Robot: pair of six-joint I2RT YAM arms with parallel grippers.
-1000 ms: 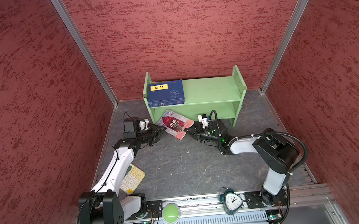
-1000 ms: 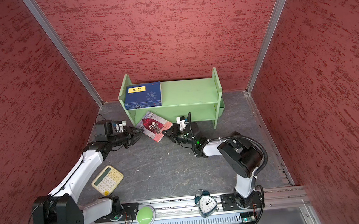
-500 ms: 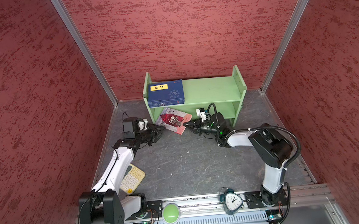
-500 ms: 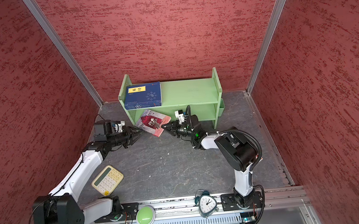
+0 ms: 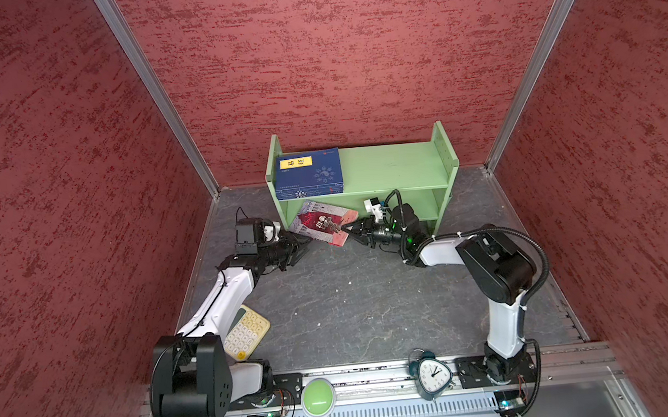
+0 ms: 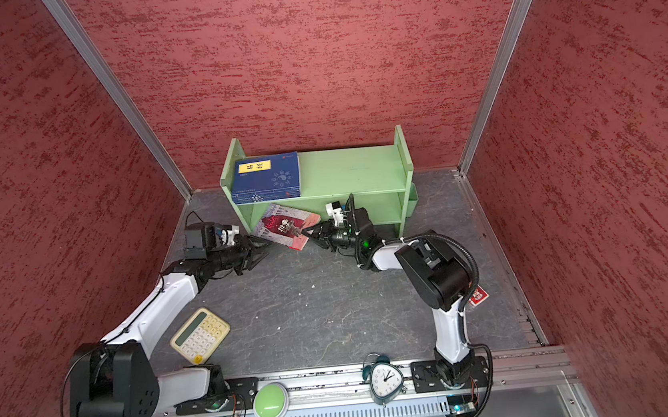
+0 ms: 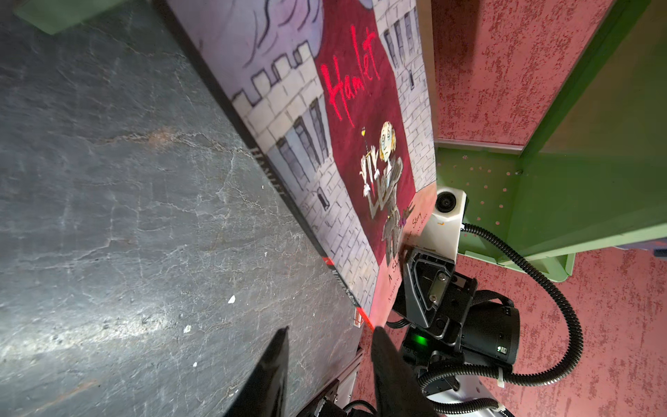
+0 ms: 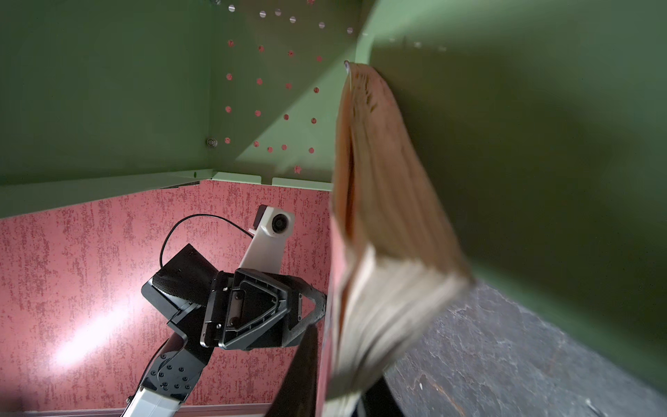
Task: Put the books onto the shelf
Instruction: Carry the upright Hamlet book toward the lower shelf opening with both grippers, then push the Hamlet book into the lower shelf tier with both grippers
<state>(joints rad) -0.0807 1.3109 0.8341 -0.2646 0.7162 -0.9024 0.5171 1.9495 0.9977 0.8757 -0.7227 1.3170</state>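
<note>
Movement first: the thin red-pink illustrated paperback (image 5: pixel 322 223), which a second ago was held up off the floor between the two arms, has been pushed back; it now slants with its far edge inside the lower tier of the light green two-tier wooden shelf (image 5: pixel 397 166), at the left end, while its near corner overhangs the dark grey stone-patterned floor (image 5: pixel 355 312). The right gripper (image 5: pixel 349 230) has followed it in; its black fingers straddle the book's near edge with only a narrow gap, and whether they pinch it we cannot tell. In the right wrist view the pages are smeared while the shelf around them is sharp, so we judge the book is slipping loose. The left gripper (image 6: pixel 268 250) hovers just beside the book's other corner, jaws partly spread and empty.

We read this as the one book we can see off the shelf being half-shelved; the navy-blue paperback with the yellow label (image 5: pixel 308 173) lies flat on the upper tier's left end — what is under it we cannot count.

In the way: the upper board close above the slanted cover; the peg-holed side panel at the left; the left gripper itself, near the book's path. The cream-yellow calculator (image 6: pixel 199 335), the dark twin-bell alarm clock (image 5: pixel 434 373) and the green dome button (image 5: pixel 318 397) lie well apart from all this.
</note>
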